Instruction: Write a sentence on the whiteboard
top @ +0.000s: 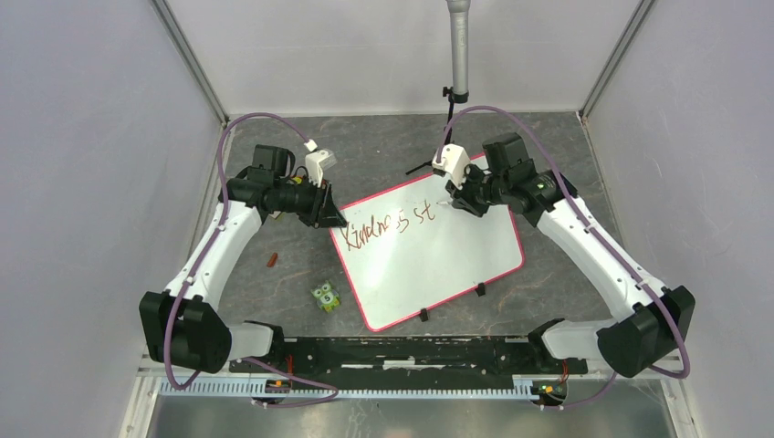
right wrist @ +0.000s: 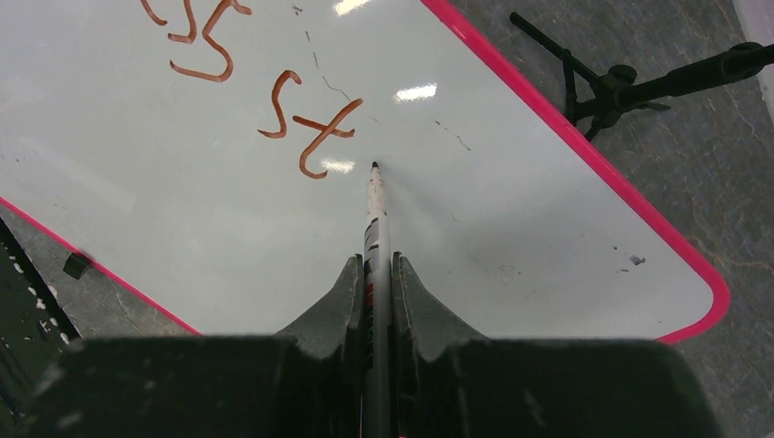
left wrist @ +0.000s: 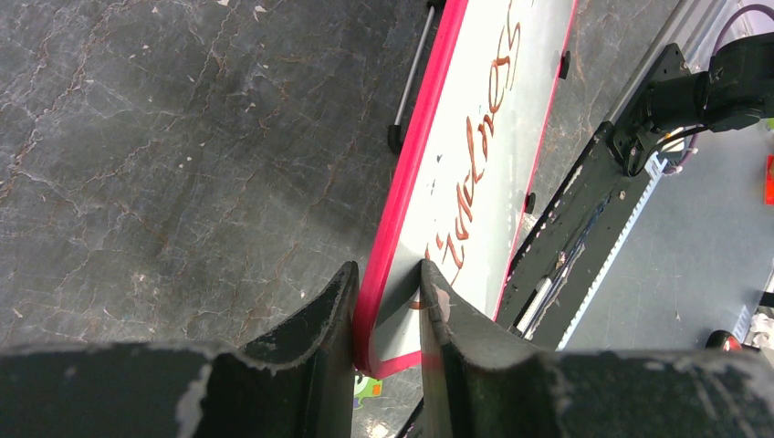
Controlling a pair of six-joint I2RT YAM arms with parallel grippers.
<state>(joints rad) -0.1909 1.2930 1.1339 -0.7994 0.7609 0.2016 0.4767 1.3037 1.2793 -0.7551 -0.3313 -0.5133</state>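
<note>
The left jaws pinch the far-left corner of the whiteboard, which is propped up skewed on the bench. The right jaws clamp a marker, its tip just right of the "st" ending the sentence. The next letter belongs further right, along the board's long axis.

Soft, even overhead light with faint shadows; small glare patches on the whiteboard.
</note>
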